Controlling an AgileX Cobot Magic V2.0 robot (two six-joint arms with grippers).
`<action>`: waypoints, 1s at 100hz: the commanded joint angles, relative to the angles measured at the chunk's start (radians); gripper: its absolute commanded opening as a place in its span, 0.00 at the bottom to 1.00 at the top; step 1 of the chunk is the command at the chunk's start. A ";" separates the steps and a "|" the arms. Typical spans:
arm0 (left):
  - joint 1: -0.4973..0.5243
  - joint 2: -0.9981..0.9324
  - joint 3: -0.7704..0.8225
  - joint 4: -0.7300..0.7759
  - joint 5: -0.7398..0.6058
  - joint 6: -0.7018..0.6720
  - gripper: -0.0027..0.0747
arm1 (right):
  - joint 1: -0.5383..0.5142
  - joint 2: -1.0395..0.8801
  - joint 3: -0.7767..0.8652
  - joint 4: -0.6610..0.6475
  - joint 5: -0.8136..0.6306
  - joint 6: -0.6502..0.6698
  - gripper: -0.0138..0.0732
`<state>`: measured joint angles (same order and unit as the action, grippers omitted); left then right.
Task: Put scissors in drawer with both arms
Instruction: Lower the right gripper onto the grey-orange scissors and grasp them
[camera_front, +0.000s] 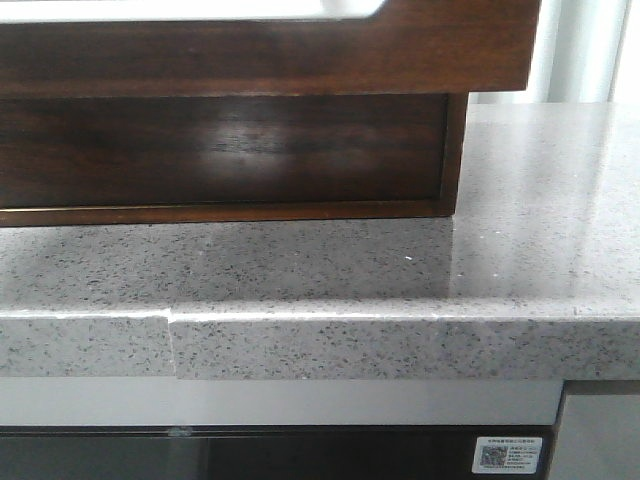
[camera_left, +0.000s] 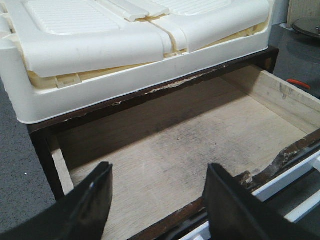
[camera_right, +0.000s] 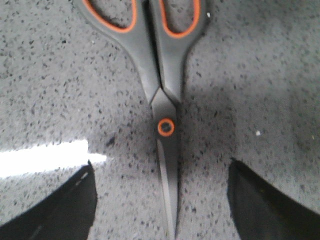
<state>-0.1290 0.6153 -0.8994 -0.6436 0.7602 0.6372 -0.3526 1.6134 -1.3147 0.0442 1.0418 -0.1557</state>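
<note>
The scissors, grey handles lined with orange, lie shut on the speckled grey counter, blades pointing toward my right gripper. That gripper is open, one finger on either side of the blade tip, apart from it. The drawer stands pulled out, its glossy dark-brown front with a pale rim at the top of the front view. In the left wrist view its bare pale wood floor is empty. My left gripper is open and empty above the drawer's front edge. Neither gripper shows in the front view.
A cream plastic crate sits on the cabinet over the drawer. The dark cabinet body stands on the granite counter, whose front edge is near. A small orange-edged thing lies beyond the drawer's side wall; what it is cannot be told.
</note>
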 joint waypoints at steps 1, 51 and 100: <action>-0.010 0.009 -0.027 -0.034 -0.069 0.001 0.54 | -0.003 0.007 -0.065 0.002 0.003 -0.030 0.61; -0.010 0.009 -0.027 -0.034 -0.069 0.001 0.54 | -0.003 0.129 -0.126 0.002 0.023 -0.057 0.58; -0.010 0.009 -0.027 -0.030 -0.069 0.001 0.54 | -0.003 0.131 -0.126 0.002 0.042 -0.072 0.24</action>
<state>-0.1290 0.6153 -0.8994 -0.6417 0.7598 0.6412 -0.3526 1.7864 -1.4102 0.0464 1.0837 -0.2152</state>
